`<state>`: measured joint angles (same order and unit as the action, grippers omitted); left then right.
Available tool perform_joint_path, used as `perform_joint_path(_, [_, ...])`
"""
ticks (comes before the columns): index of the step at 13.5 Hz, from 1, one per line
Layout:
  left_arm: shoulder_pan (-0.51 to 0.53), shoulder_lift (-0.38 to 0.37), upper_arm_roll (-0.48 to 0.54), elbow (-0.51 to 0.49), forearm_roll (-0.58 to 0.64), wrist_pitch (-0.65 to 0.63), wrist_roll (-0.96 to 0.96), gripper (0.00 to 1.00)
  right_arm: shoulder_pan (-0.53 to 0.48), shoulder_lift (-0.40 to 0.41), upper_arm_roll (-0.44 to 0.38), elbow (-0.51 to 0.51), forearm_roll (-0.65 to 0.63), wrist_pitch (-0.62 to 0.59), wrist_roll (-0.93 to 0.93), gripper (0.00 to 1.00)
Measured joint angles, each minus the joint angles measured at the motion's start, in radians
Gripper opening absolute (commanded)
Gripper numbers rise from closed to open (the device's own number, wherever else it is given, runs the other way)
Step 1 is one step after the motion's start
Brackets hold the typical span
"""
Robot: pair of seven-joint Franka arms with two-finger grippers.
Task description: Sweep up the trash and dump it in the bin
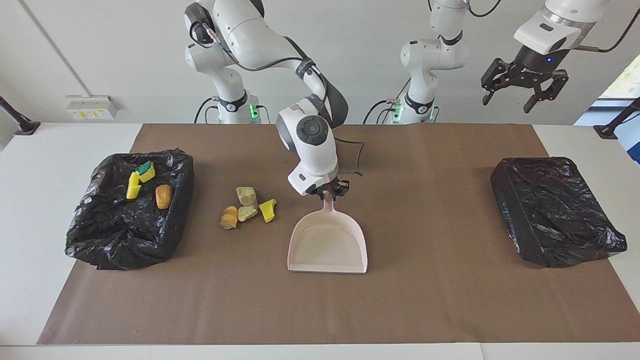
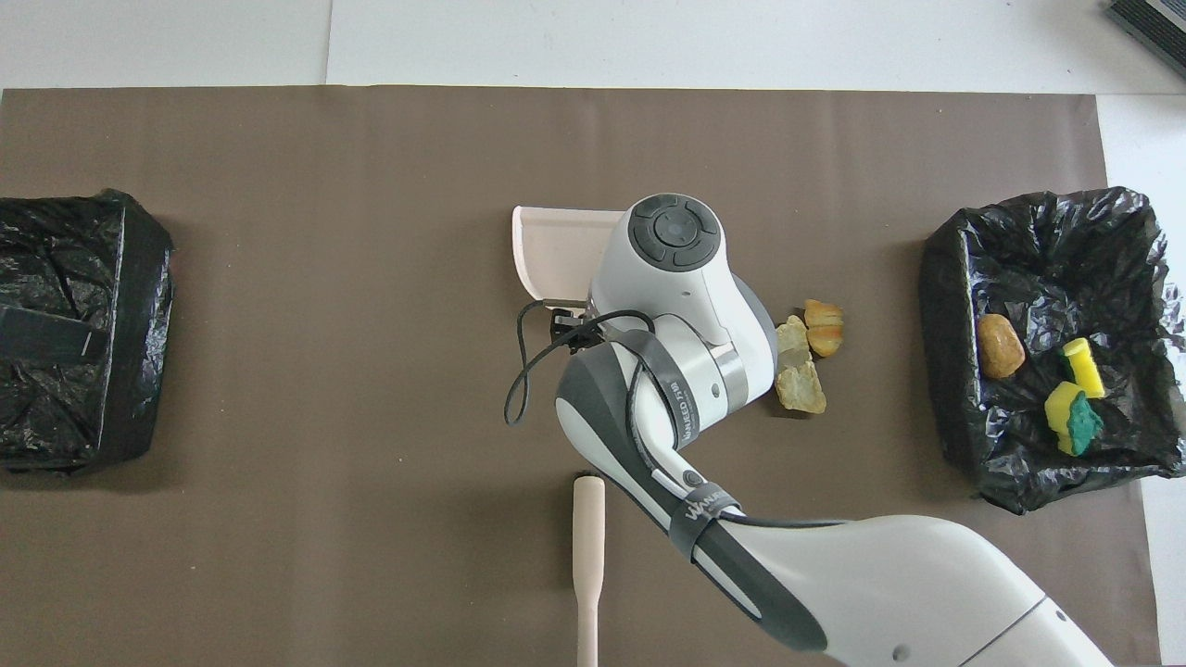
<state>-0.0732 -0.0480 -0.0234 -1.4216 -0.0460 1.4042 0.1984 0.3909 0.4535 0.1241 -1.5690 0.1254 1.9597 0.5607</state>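
Note:
A pale pink dustpan point(image 1: 327, 245) lies flat mid-mat, its open edge away from the robots; it also shows in the overhead view point(image 2: 554, 245). My right gripper point(image 1: 328, 192) is opening at its handle. Beside the pan, toward the right arm's end, lies loose trash: tan chunks point(image 1: 246, 202), an orange-brown piece point(image 1: 229, 217) and a yellow sponge piece point(image 1: 268, 210). The black-lined bin point(image 1: 100, 240) at the right arm's end holds a green-topped sponge point(image 1: 146, 171), a yellow piece point(image 1: 133, 185) and a bread chunk point(image 1: 163, 196). My left gripper point(image 1: 510, 100) waits open, high over the left arm's end.
A second black-bagged bin point(image 1: 555, 210) stands at the left arm's end of the brown mat point(image 1: 430, 300). A pale pink stick-like handle point(image 2: 588, 556) lies on the mat nearer to the robots than the dustpan.

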Motion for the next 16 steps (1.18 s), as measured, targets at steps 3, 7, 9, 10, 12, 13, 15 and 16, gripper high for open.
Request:
perform_joint_path(3, [-0.006, 0.002, -0.015, -0.036, 0.000, 0.072, 0.000, 1.00, -0.030, -0.101, 0.000, 0.000, 0.000, -0.168, -0.060, 1.00])
perform_joint_path(7, [-0.094, 0.024, -0.023, -0.164, 0.000, 0.258, -0.013, 1.00, -0.034, -0.221, 0.000, -0.007, 0.000, -0.406, -0.087, 1.00])
perform_joint_path(9, [-0.157, 0.059, -0.026, -0.216, 0.000, 0.349, -0.071, 1.00, -0.023, -0.269, 0.002, -0.051, 0.002, -0.464, -0.087, 1.00])
perform_joint_path(10, [-0.189, 0.082, -0.027, -0.233, 0.000, 0.393, -0.104, 1.00, -0.008, -0.296, 0.004, -0.100, 0.009, -0.459, -0.087, 1.00])
perform_joint_path(12, [-0.257, 0.129, -0.029, -0.258, 0.000, 0.479, -0.181, 1.00, 0.042, -0.380, 0.007, -0.270, 0.051, -0.368, -0.079, 1.00])
perform_joint_path(13, [-0.288, 0.153, -0.029, -0.266, 0.000, 0.517, -0.221, 1.00, 0.066, -0.435, 0.008, -0.381, 0.092, -0.291, -0.069, 1.00])
perform_joint_path(15, [-0.350, 0.204, -0.030, -0.277, 0.000, 0.586, -0.299, 1.00, 0.106, -0.551, 0.009, -0.588, 0.165, -0.179, -0.042, 1.00])
perform_joint_path(16, [-0.382, 0.236, -0.030, -0.281, 0.000, 0.628, -0.347, 1.00, 0.126, -0.594, 0.009, -0.655, 0.200, -0.155, -0.023, 1.00])
